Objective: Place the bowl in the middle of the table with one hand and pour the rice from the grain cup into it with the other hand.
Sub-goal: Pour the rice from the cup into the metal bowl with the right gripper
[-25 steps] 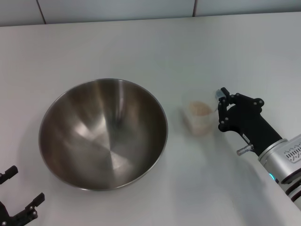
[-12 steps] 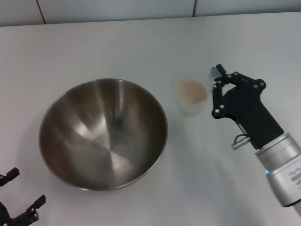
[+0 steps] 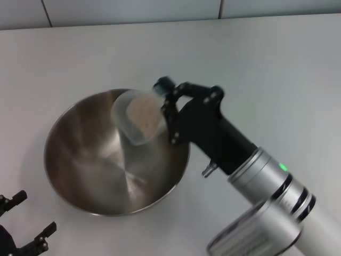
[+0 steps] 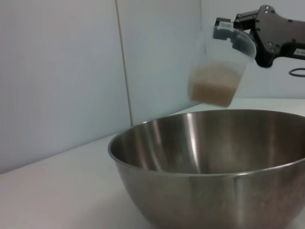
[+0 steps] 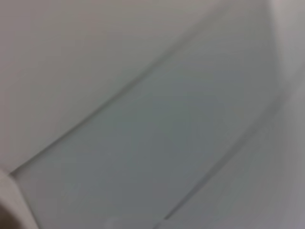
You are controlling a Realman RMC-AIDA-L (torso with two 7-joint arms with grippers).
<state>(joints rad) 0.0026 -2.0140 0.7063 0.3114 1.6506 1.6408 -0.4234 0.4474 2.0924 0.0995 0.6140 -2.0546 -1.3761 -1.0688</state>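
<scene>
The steel bowl (image 3: 90, 154) stands on the white table (image 3: 256, 64), left of centre. My right gripper (image 3: 162, 101) is shut on the translucent grain cup (image 3: 133, 128) and holds it tilted in the air over the bowl's right inner side. The rice (image 3: 144, 113) is a beige mass inside the cup; I see none in the bowl. The left wrist view shows the bowl (image 4: 209, 162) close up, with the cup (image 4: 221, 57), its rice (image 4: 212, 88) and the right gripper (image 4: 267, 33) above it. My left gripper (image 3: 24, 218) is open at the table's near left corner, apart from the bowl.
A tiled wall (image 3: 133, 10) runs behind the table's far edge. The right arm (image 3: 266, 181) crosses the table from the near right. The right wrist view shows only blurred wall.
My right gripper has lifted the cup off the table and carried it left, from beside the bowl to above its inside, tilting it. The left gripper and bowl have barely moved.
</scene>
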